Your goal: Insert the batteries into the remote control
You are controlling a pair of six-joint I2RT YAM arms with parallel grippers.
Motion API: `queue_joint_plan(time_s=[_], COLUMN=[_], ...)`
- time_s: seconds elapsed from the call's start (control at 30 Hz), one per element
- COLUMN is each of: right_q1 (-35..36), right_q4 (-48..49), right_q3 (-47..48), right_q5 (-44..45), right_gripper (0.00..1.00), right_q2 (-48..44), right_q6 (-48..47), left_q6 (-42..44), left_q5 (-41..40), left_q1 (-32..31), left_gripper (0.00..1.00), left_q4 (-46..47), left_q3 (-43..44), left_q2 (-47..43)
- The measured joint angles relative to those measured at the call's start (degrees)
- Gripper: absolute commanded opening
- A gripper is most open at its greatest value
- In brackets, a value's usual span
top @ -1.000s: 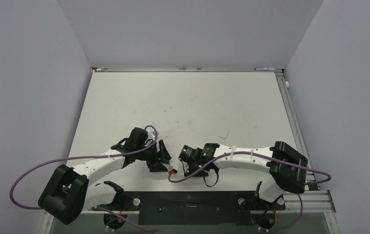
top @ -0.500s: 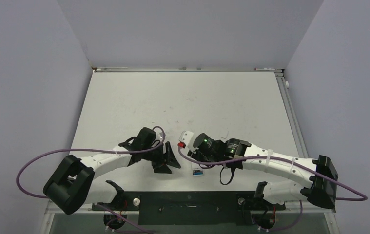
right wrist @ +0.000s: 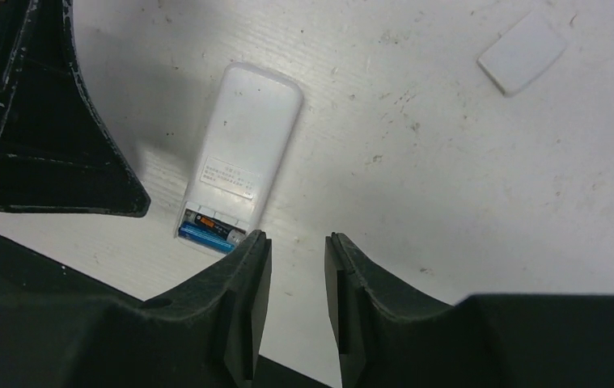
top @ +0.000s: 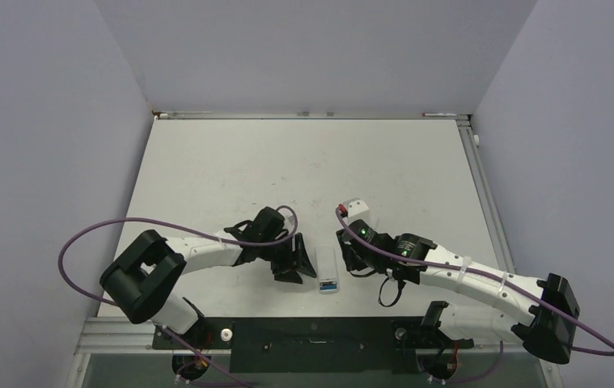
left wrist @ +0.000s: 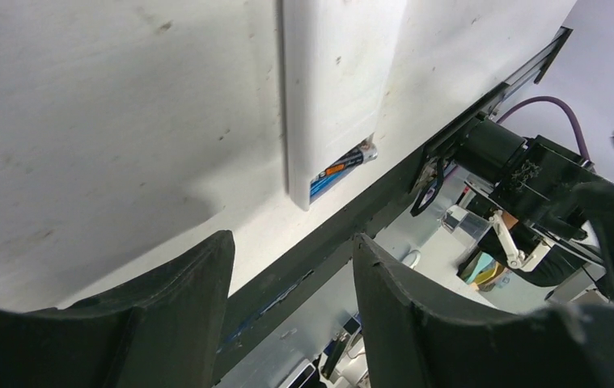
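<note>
Remote control [top: 329,268] lies back-up on the table [top: 230,170], between the two arms. There is one handset, and the open bay at its six o'clock end holds two batteries [right wrist: 209,229] side by side (one blue, one dark). Left gripper [top: 299,265] stands at its nine o'clock, just beside it, jaws parted wide around nothing. Right gripper [top: 350,260] sits at its three o'clock, jaws a narrow gap apart, likewise empty. One loose white cover [top: 357,205] rests at one o'clock, well apart.
</note>
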Motion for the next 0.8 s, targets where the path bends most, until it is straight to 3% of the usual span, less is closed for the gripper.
queue_joint_plan(time_s=[0.37,0.8], right_q1=[-1.01,-1.03], right_q4=[5.22,11.56], right_q3=[-6.82,-10.38], right_q5=[-6.58,-14.40], right_gripper=[0.30,0.24], right_q2=[0.50,4.68], right_q6=[12.92,18.38], left_q6=[-0.39,-1.53], left_q5=[-1.14,-1.33], left_q1=[-3.32,-4.63], left_gripper=[0.36,0.21], left_q4=[1.92,4.85], left_q3=[3.45,3.45], left_q2=[5.68,8.15])
